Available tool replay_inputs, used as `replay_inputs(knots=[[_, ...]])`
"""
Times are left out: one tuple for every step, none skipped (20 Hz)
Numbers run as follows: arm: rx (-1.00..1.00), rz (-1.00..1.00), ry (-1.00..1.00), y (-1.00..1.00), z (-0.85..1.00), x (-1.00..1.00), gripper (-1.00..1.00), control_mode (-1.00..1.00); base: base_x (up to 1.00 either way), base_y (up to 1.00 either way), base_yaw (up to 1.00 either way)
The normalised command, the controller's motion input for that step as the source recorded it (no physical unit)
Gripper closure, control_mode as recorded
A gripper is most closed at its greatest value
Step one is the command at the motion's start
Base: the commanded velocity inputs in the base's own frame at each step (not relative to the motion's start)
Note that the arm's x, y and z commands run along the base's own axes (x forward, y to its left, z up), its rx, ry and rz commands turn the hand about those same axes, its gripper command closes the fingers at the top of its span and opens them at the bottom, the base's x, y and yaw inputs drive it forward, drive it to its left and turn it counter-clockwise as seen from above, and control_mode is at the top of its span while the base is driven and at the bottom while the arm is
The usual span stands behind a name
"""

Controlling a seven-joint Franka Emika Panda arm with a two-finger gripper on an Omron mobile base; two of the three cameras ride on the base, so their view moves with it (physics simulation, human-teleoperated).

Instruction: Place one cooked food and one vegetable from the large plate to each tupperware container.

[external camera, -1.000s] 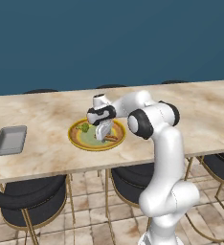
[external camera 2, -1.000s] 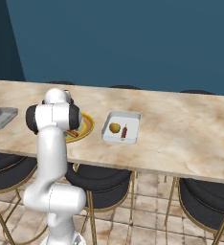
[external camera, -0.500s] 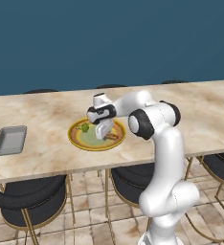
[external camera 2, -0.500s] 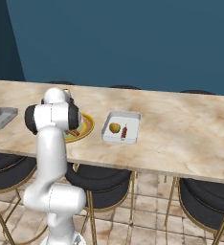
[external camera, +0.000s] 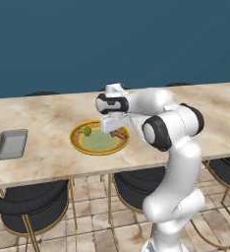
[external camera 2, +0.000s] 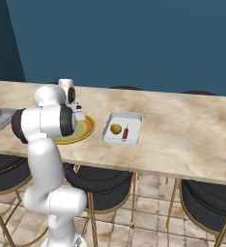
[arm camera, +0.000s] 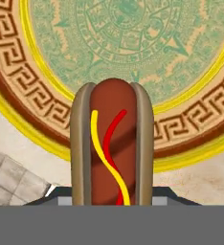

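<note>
My gripper (external camera: 117,129) hangs over the right side of the large plate (external camera: 98,142), shut on a hot dog (external camera: 120,133) that it holds just above the rim. In the hand view the hot dog (arm camera: 111,148), with red and yellow sauce lines, looms large over the plate's patterned rim (arm camera: 32,110) and hides my fingertips. A green broccoli piece (external camera: 87,131) lies on the plate's left side. One grey tupperware container (external camera: 10,143) stands bare at the far left. The other container (external camera 2: 134,118), right of the plate (external camera 2: 86,129), holds a yellow vegetable (external camera 2: 115,129) and a small sausage-like food (external camera 2: 125,132).
The marble counter (external camera: 43,115) runs the full width, with dark stools (external camera: 31,206) tucked under its front edge. A dark blue wall stands behind. Bare counter lies between the plate and the left container (external camera 2: 0,118).
The hand has lifted slightly, taking the hot dog up off the plate's right side. Everything else has stayed put.
</note>
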Motion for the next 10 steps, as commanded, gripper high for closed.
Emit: replay_inputs(knots=[[0.0, -0.44, 0.01, -0.57, 0.62, -0.86, 1.0, -1.0, 0.0, 0.0, 0.0], [0.01, -0.44, 0.01, -0.57, 0.61, -0.85, 1.0, -1.0, 0.0, 0.0, 0.0], [0.0, -0.42, 0.0, -0.54, 0.63, -0.86, 1.0, -1.0, 0.0, 0.0, 0.0], [0.0, -0.4, 0.0, -0.61, 0.59, -0.93, 1.0, -1.0, 0.0, 0.0, 0.0], [0.0, -0.37, 0.0, -0.58, 0.59, -0.96, 1.0, -1.0, 0.0, 0.0, 0.0], [0.0, -0.33, 0.0, -0.6, 0.57, -1.0, 1.0, -1.0, 0.0, 0.0, 0.0], [0.0, -0.25, -0.06, -0.56, 0.42, -1.0, 1.0, -1.0, 0.0, 0.0, 0.0], [-0.05, -0.21, -0.07, -0.46, 0.46, -1.0, 1.0, -1.0, 0.0, 0.0, 0.0], [-0.07, -0.19, -0.09, -0.44, 0.46, -1.0, 1.0, -1.0, 0.0, 0.0, 0.0], [-0.08, -0.19, -0.09, -0.38, 0.49, -1.0, 1.0, -1.0, 0.0, 0.0, 0.0]])
